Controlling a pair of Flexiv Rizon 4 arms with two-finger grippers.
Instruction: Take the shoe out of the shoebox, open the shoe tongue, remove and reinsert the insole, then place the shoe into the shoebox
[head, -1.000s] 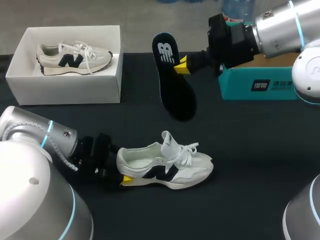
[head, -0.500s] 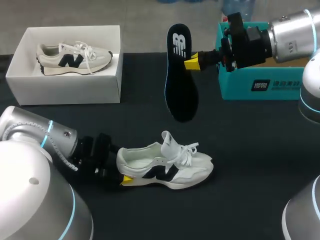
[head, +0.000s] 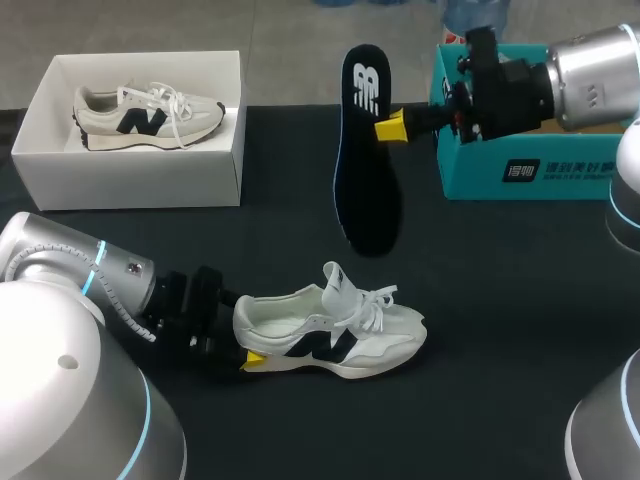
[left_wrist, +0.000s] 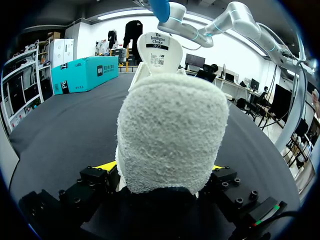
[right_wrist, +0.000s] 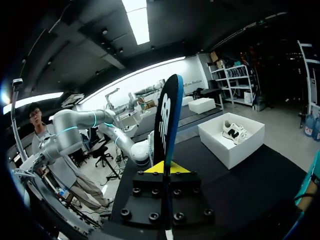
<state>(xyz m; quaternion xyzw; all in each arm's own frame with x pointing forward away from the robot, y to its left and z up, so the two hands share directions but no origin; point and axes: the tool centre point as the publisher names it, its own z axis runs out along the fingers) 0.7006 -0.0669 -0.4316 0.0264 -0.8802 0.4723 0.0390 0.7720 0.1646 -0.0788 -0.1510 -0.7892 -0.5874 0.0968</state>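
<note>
Three steps looked done: shoe (head: 335, 335) out on table, tongue up, insole (head: 368, 170) removed. Left gripper (head: 248, 350) clamped shoe's heel. Right gripper (head: 392, 127) pinched insole, which hung above table beyond shoe. Reinsertion and return to shoebox (head: 130, 170) not yet done.

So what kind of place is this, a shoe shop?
Probably a robot lab or test room, not a shop. At a black table, a robot's left gripper grips a white shoe by the heel and its right gripper holds an insole up. A white shoebox holds a second shoe.
</note>
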